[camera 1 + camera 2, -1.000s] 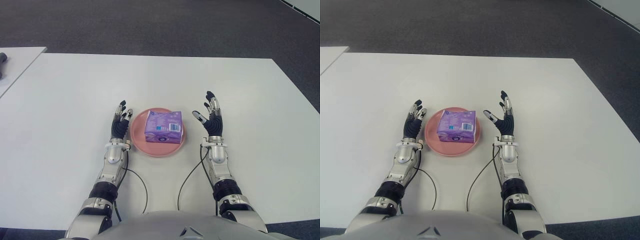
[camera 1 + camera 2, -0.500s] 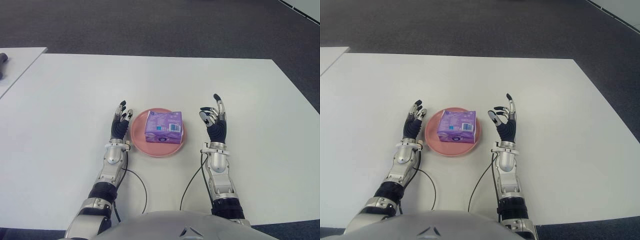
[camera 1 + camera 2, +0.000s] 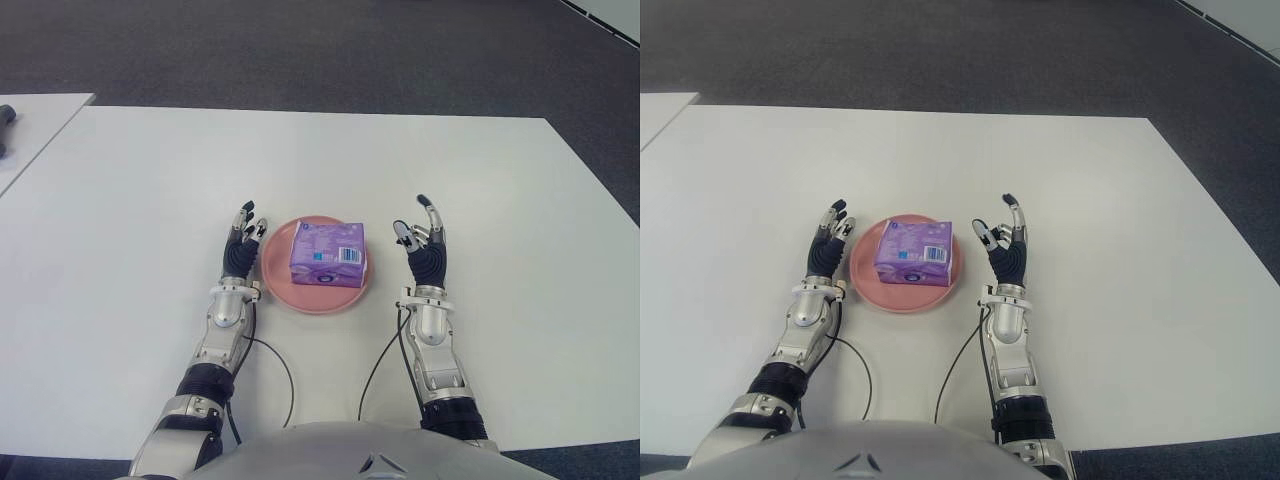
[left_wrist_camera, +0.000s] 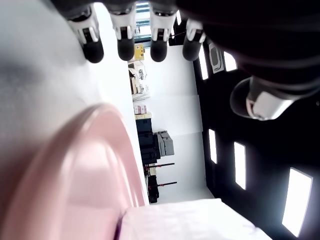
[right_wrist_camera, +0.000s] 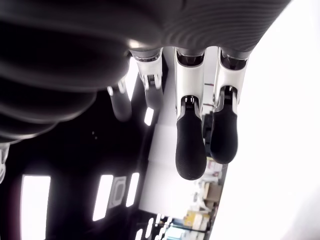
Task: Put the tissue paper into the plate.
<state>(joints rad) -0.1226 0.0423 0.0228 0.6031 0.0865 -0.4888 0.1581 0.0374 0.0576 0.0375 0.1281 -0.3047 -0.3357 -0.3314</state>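
Tissue paper (image 3: pixel 327 254) lies in the plate (image 3: pixel 283 287); left hand (image 3: pixel 241 250) and right hand (image 3: pixel 424 252) flank it, left fingers spread, right fingers half closed, both empty.

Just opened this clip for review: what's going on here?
The purple tissue paper pack already lies in the pink plate on the white table. Neither hand holds anything: the left hand shows just left of the plate, fingers open, and the right hand is to the plate's right, half closed.

tissue pack (image 3: pixel 327 254) label print, not legible
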